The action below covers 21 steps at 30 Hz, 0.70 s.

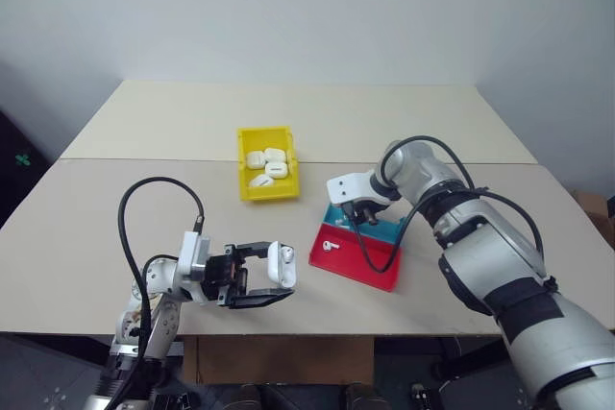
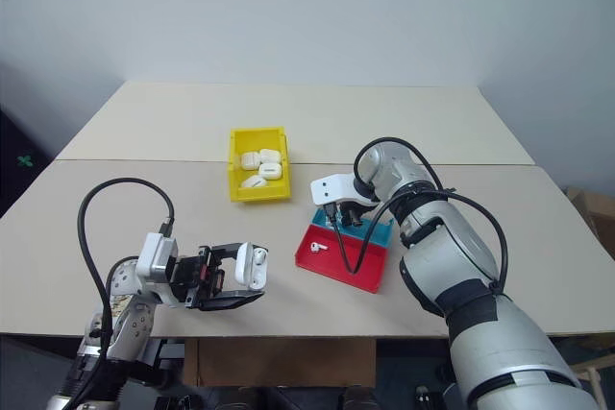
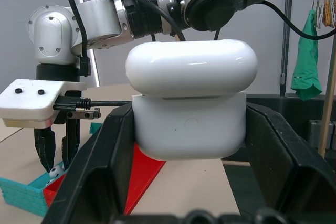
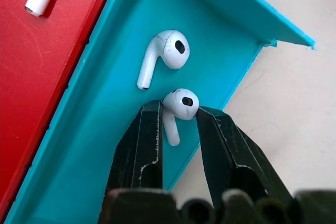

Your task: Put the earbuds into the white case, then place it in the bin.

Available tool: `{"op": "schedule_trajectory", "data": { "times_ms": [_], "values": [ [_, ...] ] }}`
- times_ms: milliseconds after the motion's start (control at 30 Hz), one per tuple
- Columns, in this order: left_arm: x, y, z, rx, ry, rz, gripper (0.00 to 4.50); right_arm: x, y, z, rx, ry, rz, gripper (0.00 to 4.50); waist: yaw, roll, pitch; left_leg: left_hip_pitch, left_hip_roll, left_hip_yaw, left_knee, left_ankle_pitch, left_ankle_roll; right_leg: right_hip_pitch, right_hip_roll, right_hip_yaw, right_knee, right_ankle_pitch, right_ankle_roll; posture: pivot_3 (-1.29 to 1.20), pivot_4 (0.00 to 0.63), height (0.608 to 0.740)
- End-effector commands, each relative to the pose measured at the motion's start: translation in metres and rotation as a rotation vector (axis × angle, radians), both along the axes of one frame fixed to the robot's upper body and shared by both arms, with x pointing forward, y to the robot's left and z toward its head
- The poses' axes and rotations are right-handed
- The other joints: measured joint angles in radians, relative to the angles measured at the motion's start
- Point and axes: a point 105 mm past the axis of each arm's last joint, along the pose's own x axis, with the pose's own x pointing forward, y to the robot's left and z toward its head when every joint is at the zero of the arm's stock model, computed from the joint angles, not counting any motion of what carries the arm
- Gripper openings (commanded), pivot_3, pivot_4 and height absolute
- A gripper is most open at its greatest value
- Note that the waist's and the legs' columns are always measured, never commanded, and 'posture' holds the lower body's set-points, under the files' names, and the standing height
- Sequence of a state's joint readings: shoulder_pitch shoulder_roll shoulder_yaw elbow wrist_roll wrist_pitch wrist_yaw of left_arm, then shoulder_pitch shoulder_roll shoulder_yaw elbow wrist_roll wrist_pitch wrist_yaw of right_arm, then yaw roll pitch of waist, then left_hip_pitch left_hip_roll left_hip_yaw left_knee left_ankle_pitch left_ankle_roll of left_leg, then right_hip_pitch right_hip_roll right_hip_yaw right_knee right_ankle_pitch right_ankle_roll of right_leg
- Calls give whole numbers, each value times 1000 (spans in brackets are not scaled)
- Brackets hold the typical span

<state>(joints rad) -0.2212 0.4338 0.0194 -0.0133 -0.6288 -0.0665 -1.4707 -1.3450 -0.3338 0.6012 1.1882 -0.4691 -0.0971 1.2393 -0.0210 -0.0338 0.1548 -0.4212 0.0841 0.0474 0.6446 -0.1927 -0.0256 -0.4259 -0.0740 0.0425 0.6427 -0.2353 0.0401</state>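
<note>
My left gripper (image 1: 274, 276) hovers near the table's front edge, shut on the white case (image 1: 282, 264). The lid of the white case (image 3: 191, 103) stands wide open. To its right my right gripper (image 4: 178, 109) points down into the blue half of the tray (image 4: 105, 129). Its fingertips press both sides of one of the earbuds (image 4: 181, 102). A second earbud (image 4: 165, 51) lies loose just beyond it on the blue. A third earbud (image 1: 330, 246) rests on the red half (image 1: 360, 266). The yellow bin (image 1: 266, 192) stands behind, mid-table.
Several white cases (image 1: 269, 165) lie inside the bin. The red and blue tray sits near the table's front edge (image 1: 384, 333). A seam (image 1: 144, 159) crosses the table under the bin. Black cables loop over both wrists.
</note>
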Motion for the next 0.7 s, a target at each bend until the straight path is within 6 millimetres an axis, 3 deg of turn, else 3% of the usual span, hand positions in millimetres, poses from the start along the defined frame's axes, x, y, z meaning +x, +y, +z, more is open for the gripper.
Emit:
{"op": "schedule_trajectory", "data": {
  "times_ms": [33,200,333,600,700],
  "values": [
    [-2,0,8,-9,-54,1,2791,0,5,5,15,-22,31,1213,0,0,0,0,0,0,0,0,0,0,0,0,0,0,0,0,150,740],
    [-2,0,8,-7,-56,4,2791,0,7,4,19,-19,36,1213,0,0,0,0,0,0,0,0,0,0,0,0,0,0,0,0,150,740],
    [-2,0,7,-4,-56,6,2791,-1,6,1,15,-15,36,675,0,0,0,0,0,0,0,0,0,0,0,0,0,0,0,0,150,740],
    [0,0,8,-6,-59,3,2791,0,7,4,27,-28,34,675,-1,0,0,1,0,0,0,0,0,1,0,0,0,0,0,0,150,740],
    [2,-2,12,-21,-63,0,2791,4,6,26,102,-69,11,675,0,0,0,1,0,0,0,0,0,1,0,0,0,0,0,0,150,740]
  ]
}}
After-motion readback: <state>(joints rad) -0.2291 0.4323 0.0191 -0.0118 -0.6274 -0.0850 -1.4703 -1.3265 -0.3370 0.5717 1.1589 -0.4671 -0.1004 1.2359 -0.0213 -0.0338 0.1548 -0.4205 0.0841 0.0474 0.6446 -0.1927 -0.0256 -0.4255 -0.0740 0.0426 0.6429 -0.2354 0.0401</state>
